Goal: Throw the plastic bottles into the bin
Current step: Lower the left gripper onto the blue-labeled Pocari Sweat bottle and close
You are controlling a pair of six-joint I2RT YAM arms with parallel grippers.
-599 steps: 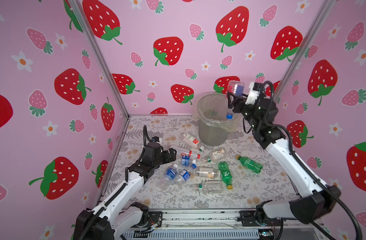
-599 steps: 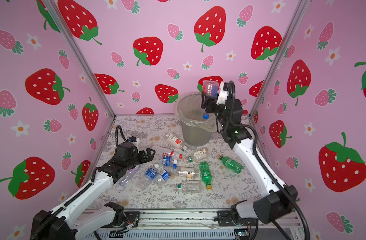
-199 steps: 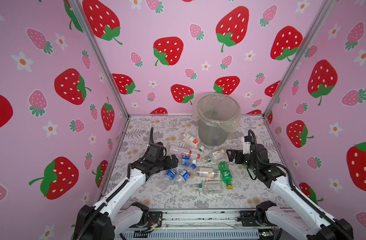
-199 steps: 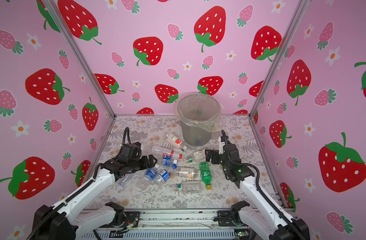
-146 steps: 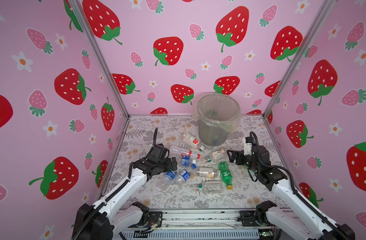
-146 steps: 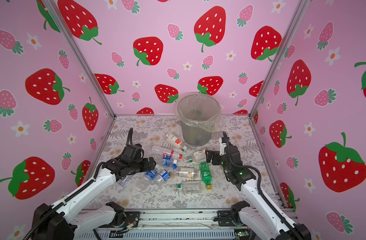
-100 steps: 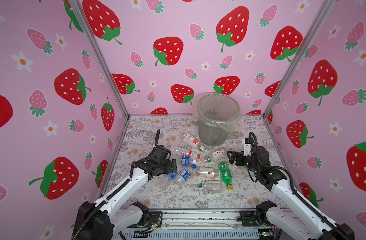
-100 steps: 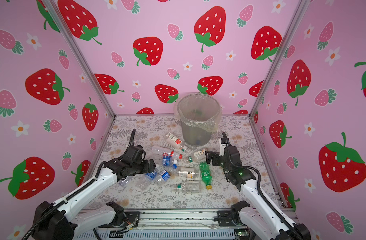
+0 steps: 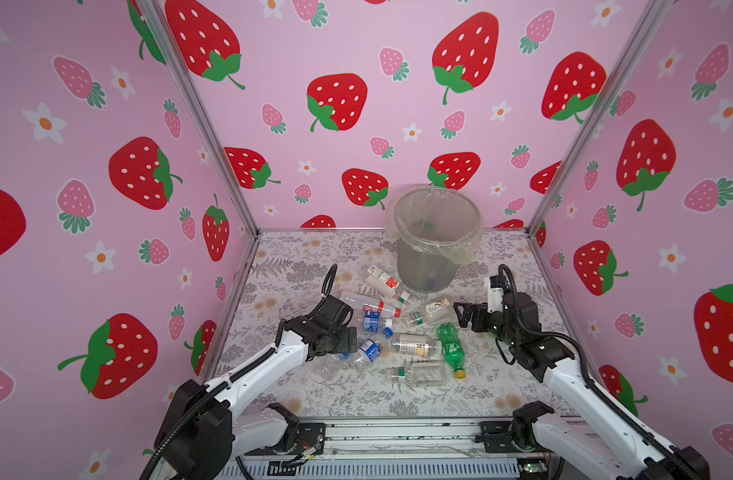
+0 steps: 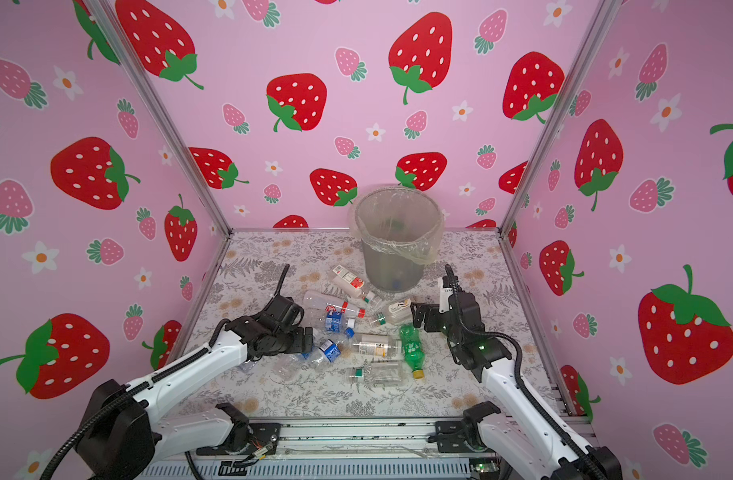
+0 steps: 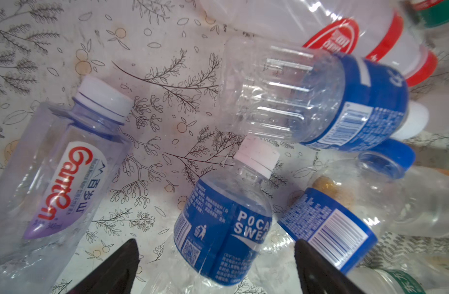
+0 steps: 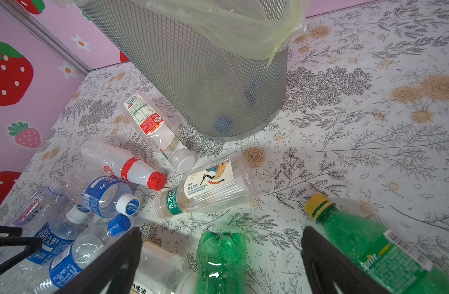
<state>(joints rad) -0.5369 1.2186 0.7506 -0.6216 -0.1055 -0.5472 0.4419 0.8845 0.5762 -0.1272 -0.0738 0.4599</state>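
Note:
Several plastic bottles lie in a heap in the middle of the floral table in both top views. My left gripper (image 9: 350, 337) (image 11: 215, 257) stands open astride a blue-labelled bottle (image 11: 223, 229), with a gap at each finger. Beside it lie a purple-tinted bottle (image 11: 52, 178) and another blue-labelled bottle (image 11: 320, 101). My right gripper (image 9: 464, 318) (image 12: 222, 254) is open above the base of a green bottle (image 12: 220, 259) (image 9: 450, 345). A second green bottle (image 12: 386, 249) lies just outside one finger. The bin (image 9: 427, 270) (image 12: 205, 76) stands behind the heap with bottles inside.
Pink strawberry walls close the table on three sides. A white-labelled bottle (image 12: 210, 185) and a red-capped bottle (image 12: 126, 165) lie between the right gripper and the bin. The metal rail (image 9: 398, 432) runs along the front edge.
The right arm has come down from above the bin, without its blue-capped bottle, to the table by the green bottle. The left gripper has come down toward the blue-labelled bottles.

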